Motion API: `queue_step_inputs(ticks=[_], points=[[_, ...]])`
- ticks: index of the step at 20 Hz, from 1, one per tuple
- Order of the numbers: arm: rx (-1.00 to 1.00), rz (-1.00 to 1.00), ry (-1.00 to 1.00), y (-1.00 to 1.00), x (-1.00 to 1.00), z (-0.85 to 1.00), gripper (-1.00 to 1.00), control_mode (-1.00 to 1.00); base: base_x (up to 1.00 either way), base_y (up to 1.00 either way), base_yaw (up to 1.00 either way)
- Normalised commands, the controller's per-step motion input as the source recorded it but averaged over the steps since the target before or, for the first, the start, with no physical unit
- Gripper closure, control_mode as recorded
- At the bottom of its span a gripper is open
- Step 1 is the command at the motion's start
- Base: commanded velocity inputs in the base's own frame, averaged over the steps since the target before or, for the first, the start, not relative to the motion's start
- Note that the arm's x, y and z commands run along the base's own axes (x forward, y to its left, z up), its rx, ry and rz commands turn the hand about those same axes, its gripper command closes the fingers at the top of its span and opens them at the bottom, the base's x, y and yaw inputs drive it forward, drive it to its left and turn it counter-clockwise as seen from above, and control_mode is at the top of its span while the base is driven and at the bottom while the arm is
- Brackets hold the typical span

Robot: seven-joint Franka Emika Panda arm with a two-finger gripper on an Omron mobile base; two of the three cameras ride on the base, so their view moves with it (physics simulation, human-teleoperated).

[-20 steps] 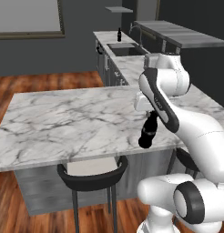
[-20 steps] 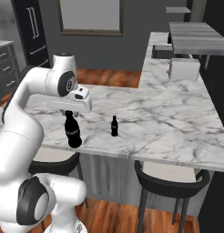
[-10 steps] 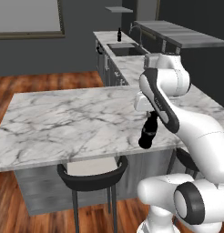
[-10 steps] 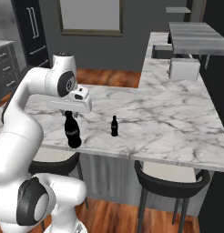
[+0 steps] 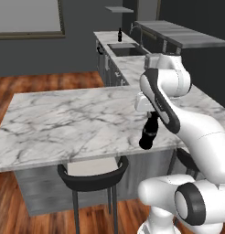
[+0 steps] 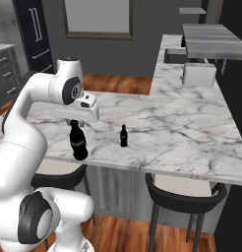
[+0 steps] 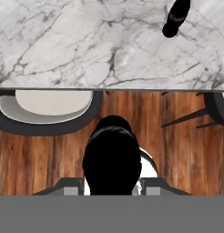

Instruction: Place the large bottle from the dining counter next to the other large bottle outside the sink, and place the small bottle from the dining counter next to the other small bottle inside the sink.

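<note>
While the gripper is clamped on the large bottle's neck left of centre, treat that smooth, probably heavy, breakable glass gently and keep it upright.

Black stools, toaster, wood floor

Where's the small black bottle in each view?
Left base view: hidden behind the arm.
Right base view: small black bottle standing on the dining counter, right of the large bottle.
Hand view: top right, on the marble.
Shared landmark: the counter's near edge with the stools below.
</note>
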Motion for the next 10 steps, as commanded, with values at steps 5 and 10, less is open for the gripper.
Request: queue_step_inputs(ticks=[5, 10], points=[[0.00, 0.00, 0.00, 0.00, 0.00, 0.00, 1.00, 1.00, -0.14, 0.72, -0.12], [0.00, 0.00, 0.00, 0.00, 0.00, 0.00, 1.00, 1.00, 0.00, 1.00, -0.26]])
